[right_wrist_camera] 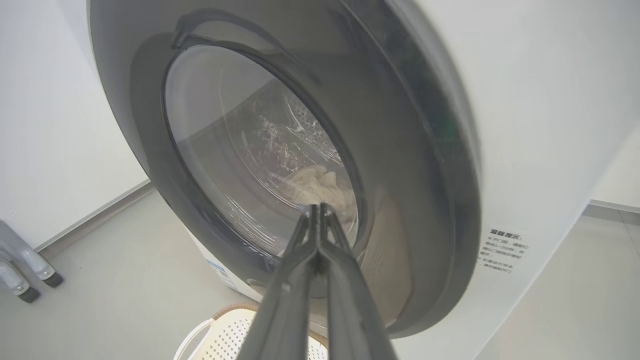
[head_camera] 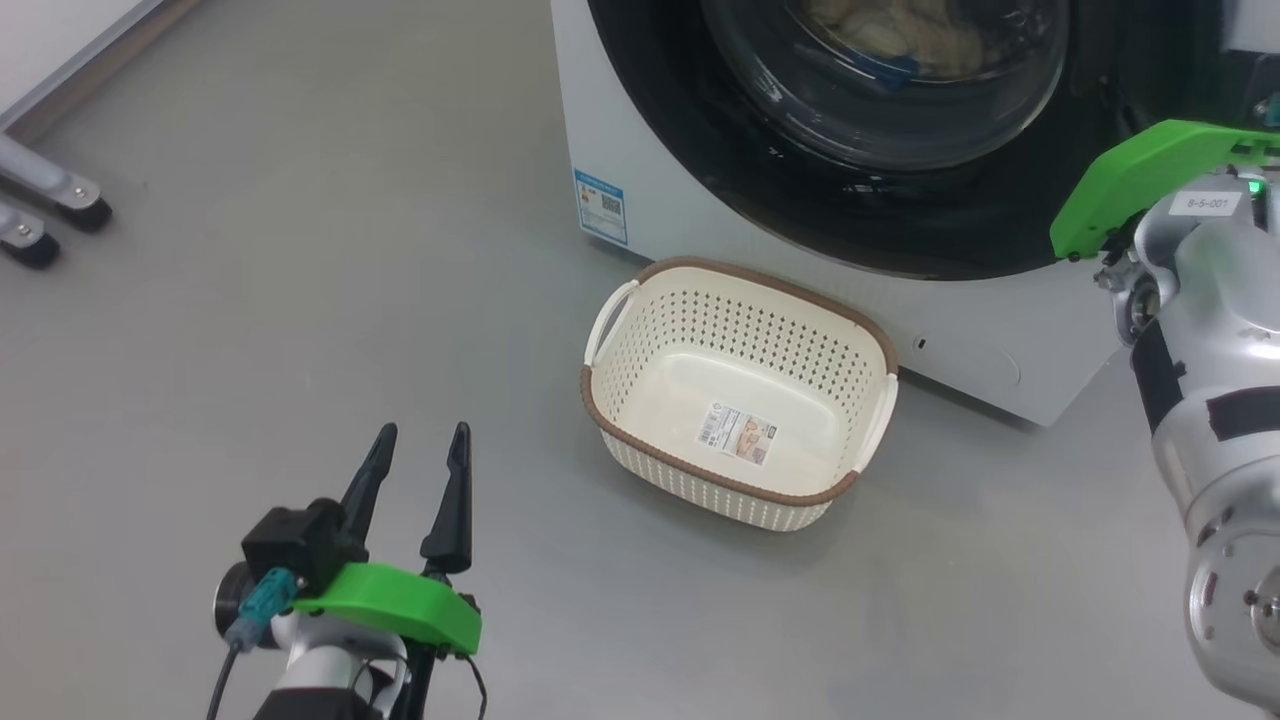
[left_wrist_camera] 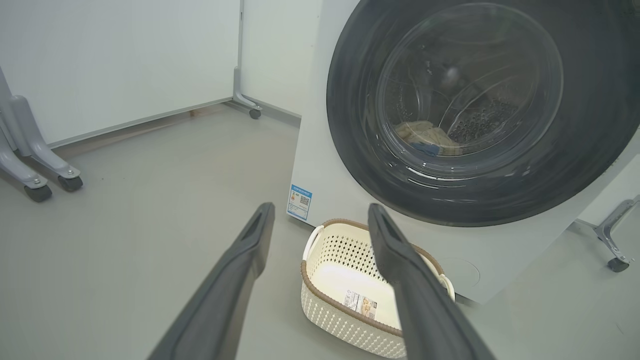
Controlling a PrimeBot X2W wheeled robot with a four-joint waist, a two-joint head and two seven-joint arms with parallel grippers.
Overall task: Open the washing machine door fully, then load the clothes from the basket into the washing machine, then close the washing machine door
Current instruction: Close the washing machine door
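The white washing machine (head_camera: 640, 150) stands at the back, and its black-rimmed washing machine door (head_camera: 700, 150) lies against the machine's front. Behind the door glass (left_wrist_camera: 470, 95) the cream and blue clothes (left_wrist_camera: 425, 139) rest in the drum. On the floor in front sits the basket (head_camera: 700, 475), holding nothing but its label. My left gripper (head_camera: 424, 430) is open low at the left, well away from the basket. My right gripper (right_wrist_camera: 320, 206) is shut on nothing, its tips close before the door's lower glass (right_wrist_camera: 260, 150). My right forearm (head_camera: 1200, 330) is raised at the right.
Castered stand feet (head_camera: 60, 200) sit at the far left on the grey floor, and another caster (left_wrist_camera: 615, 262) is right of the machine. A white wall panel (left_wrist_camera: 125, 60) runs behind. Open floor lies between my left gripper and the basket.
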